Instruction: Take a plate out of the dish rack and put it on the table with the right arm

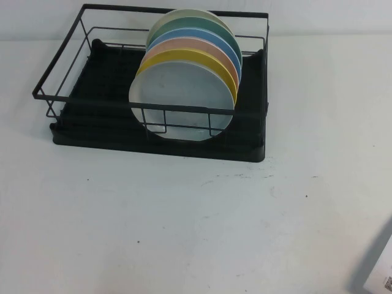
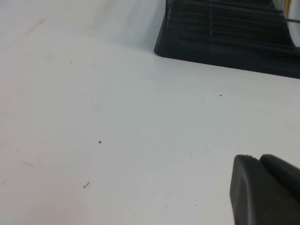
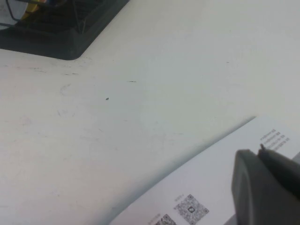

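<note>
The pale grey-blue plate (image 1: pixel 180 101) stands on edge at the front of a row of plates in the black wire dish rack (image 1: pixel 92 116) at the back of the white table (image 1: pixel 184 226). Behind it stand a yellow plate (image 1: pixel 190 58), a pink one, a brighter blue one, a green one and a cream one. Neither arm shows in the high view. My left gripper (image 2: pixel 258 159) is shut and empty low over the table, short of the rack's corner (image 2: pixel 225 42). My right gripper (image 3: pixel 259 152) is shut and empty over a white sheet, far from the rack (image 3: pixel 56 33).
A white printed sheet with QR codes (image 3: pixel 211 187) lies at the table's near right and shows as a corner in the high view (image 1: pixel 383 269). Bare speckled table stretches in front of the rack.
</note>
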